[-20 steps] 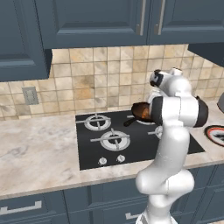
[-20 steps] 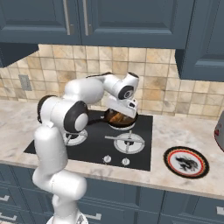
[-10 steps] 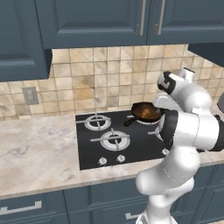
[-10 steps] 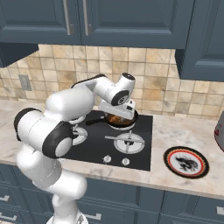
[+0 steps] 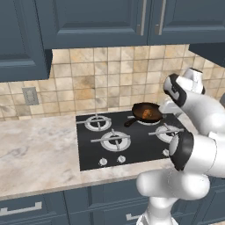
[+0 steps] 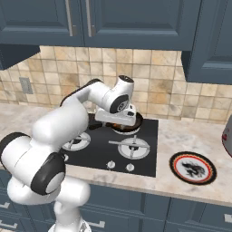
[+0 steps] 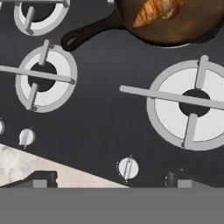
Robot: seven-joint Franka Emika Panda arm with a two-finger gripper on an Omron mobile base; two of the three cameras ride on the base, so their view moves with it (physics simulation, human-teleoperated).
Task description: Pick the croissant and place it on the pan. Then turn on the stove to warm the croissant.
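Golden ridged croissant, round dark pan, flat black stove

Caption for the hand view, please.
Open gripper looks down on the stove; the croissant already lies in the pan.

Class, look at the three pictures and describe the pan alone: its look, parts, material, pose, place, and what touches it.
The pan is a round, shallow, dark brown-black skillet that looks like cast iron, with a short straight dark handle ending in a hanging hole. It sits level on a rear burner of the black stove, handle pointing toward the stove's middle. Inside lies the golden croissant, resting on the pan's base. In the hand view the pan is cut off by the top edge. Nothing else touches it.
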